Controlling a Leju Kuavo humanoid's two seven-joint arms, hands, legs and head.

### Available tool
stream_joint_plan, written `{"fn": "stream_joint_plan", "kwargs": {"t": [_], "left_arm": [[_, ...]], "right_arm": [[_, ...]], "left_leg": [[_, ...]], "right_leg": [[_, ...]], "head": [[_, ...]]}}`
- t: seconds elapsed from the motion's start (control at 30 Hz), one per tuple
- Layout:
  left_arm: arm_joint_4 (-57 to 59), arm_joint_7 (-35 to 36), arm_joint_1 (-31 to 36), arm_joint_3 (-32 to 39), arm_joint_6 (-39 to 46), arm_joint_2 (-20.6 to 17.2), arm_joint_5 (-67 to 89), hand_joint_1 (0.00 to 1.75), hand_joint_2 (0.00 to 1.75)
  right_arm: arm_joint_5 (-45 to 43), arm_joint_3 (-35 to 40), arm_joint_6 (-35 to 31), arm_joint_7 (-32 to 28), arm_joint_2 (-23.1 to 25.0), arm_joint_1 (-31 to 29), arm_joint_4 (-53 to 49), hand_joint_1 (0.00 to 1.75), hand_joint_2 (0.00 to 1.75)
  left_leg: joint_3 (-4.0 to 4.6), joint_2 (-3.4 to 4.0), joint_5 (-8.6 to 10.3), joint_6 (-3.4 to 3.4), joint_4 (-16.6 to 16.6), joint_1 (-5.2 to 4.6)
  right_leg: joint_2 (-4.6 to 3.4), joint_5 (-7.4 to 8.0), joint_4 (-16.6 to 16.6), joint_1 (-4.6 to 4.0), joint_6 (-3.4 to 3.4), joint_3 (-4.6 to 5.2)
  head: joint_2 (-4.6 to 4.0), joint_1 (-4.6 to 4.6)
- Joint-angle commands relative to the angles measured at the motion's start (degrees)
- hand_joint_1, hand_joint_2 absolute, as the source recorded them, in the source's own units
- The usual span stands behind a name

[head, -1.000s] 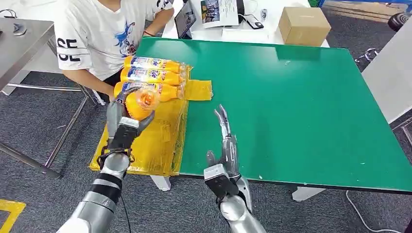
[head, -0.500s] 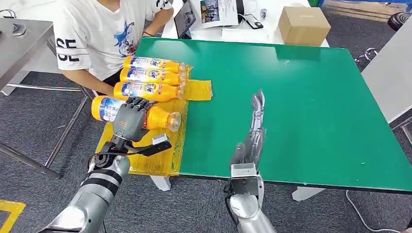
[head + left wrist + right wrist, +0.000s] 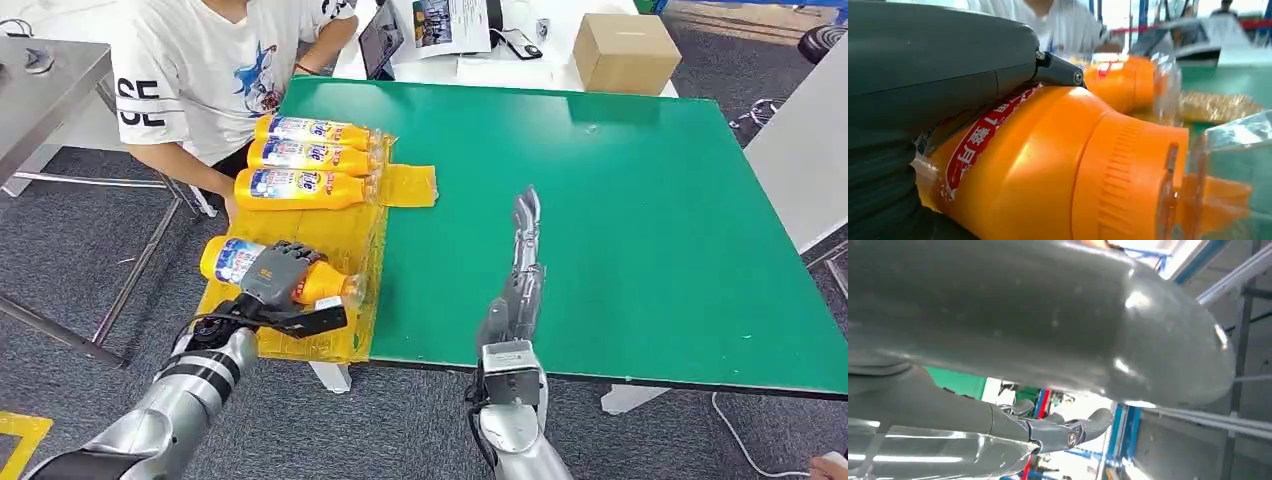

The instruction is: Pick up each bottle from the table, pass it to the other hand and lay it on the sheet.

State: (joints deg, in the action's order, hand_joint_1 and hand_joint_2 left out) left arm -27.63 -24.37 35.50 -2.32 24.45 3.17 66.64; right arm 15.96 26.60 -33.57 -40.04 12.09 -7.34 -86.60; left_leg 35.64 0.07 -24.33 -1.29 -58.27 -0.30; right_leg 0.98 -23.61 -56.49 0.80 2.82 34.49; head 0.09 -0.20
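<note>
Yellow sheet (image 3: 340,330): plastic, crinkled, laid over the green table (image 3: 620,230) at its 9 o'clock edge, overhanging the side.

Three orange bottles (image 3: 300,158): lying on their sides in a row at the sheet's 12 o'clock end, touching one another, caps toward 3 o'clock; blue, white and red labels, brand name Tide.

Fourth bottle (image 3: 290,275): orange, clear cap (image 3: 1228,165) toward 3 o'clock, at the sheet's 6 o'clock end, apart from the row. Whether it rests on the sheet or is held above it cannot be told; its middle is hidden.

Left hand (image 3: 275,275): fingers (image 3: 290,255) wrapped over the fourth bottle's body, gripping it; in the wrist view the thumb lies against the label.

Right hand (image 3: 520,270): over bare table at 6 o'clock, fingers straight, close together, pointing to 12 o'clock, holding nothing.

Cardboard box (image 3: 627,52): beyond the table's far edge, closed, contents unseen.

Person (image 3: 215,60): seated at 11 o'clock, white printed shirt, cut off by the frame
</note>
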Motion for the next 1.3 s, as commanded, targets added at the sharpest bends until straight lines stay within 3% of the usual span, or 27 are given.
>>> {"fn": "stream_joint_plan", "kwargs": {"t": [0.03,0.2,0.23,0.27,0.3,0.57,0.6,0.67,0.87,1.3], "left_arm": [[8.02,1.92,5.92,-2.4,-4.87,-2.22,-0.32,1.75,1.75],[8.25,1.89,5.93,-1.63,-6.16,-1.72,-1.43,1.75,1.75],[8.47,1.97,5.98,-1.53,-6.87,-1.54,-1.66,1.68,1.75],[8.43,1.76,5.82,-0.8,-7.92,-1.17,-2.77,0.51,1.75],[8.37,1.63,5.75,-0.65,-8.14,-1.09,-3.01,0.0,1.75],[8.8,1.25,5.4,-0.68,-9.42,-0.83,-3.85,0.0,1.75],[8.78,1.18,5.27,-0.42,-10.28,-0.68,-4.3,0.0,0.0],[8.42,0.24,4.65,0.47,-12.95,-0.39,-6.2,0.0,0.0],[9.09,-1.42,4.28,0.58,-22.74,-0.76,-9.54,0.0,0.0],[8.96,-1.7,4.14,0.55,-23.45,-0.9,-9.95,0.0,0.0]], "right_arm": [[0.23,-0.13,1.8,0.04,-1.01,-1.14,5.84,0.0,0.0],[0.59,-0.07,2.25,0.04,-0.84,-1.18,6.61,0.0,0.0],[0.76,-0.11,2.48,0.04,-0.7,-1.33,7.18,0.0,0.0],[1.04,-0.19,3.14,0.04,-0.51,-1.45,7.93,0.0,0.0],[1.17,-0.18,3.22,0.04,-0.49,-1.45,8.03,0.0,0.0],[1.54,-0.48,3.85,0.04,-0.22,-1.5,8.66,0.0,0.0],[1.73,-0.48,3.99,0.04,-0.21,-1.53,8.84,0.0,0.0],[2.16,-0.8,4.64,0.04,0.02,-1.67,9.47,0.0,0.0],[2.41,-1.19,5.43,0.04,-0.08,-2.34,10.74,0.0,0.0],[2.36,-1.16,5.42,0.04,-0.08,-2.46,10.86,0.0,0.0]], "left_leg": [[-0.17,0.0,-0.04,0.08,0.02,0.09],[-0.18,0.05,-0.05,0.07,0.03,0.08],[-0.29,0.06,-0.09,0.1,0.03,0.1],[-0.21,0.01,-0.06,0.08,0.04,0.07],[-0.35,0.03,-0.11,0.12,0.05,0.13],[-0.41,0.08,-0.13,0.13,0.04,0.11],[-0.26,0.05,-0.07,0.08,0.05,0.07],[-0.65,0.1,-0.18,0.19,0.11,0.16],[-0.5,0.08,-0.16,0.13,0.07,0.11],[-0.63,-0.13,0.07,0.06,0.11,0.05]], "right_leg": [[-0.06,-0.02,0.05,-0.08,-0.09,-0.18],[-0.1,-0.01,0.06,-0.07,-0.08,-0.2],[-0.14,-0.04,0.06,-0.09,-0.11,-0.3],[-0.07,-0.03,0.07,-0.06,-0.09,-0.23],[-0.11,-0.06,0.11,-0.11,-0.13,-0.38],[-0.18,-0.07,0.08,-0.09,-0.14,-0.42],[-0.12,-0.03,0.08,-0.06,-0.09,-0.28],[-0.24,-0.11,0.14,-0.14,-0.21,-0.65],[-0.21,-0.08,0.12,-0.09,-0.15,-0.53],[-0.06,0.01,0.12,-0.03,-0.11,-0.7]], "head": [[0.0,0.0],[0.0,0.0],[0.0,0.0],[0.0,0.0],[0.0,0.0],[0.0,0.0],[0.0,0.0],[0.0,0.0],[0.0,0.02],[0.0,0.0]]}}
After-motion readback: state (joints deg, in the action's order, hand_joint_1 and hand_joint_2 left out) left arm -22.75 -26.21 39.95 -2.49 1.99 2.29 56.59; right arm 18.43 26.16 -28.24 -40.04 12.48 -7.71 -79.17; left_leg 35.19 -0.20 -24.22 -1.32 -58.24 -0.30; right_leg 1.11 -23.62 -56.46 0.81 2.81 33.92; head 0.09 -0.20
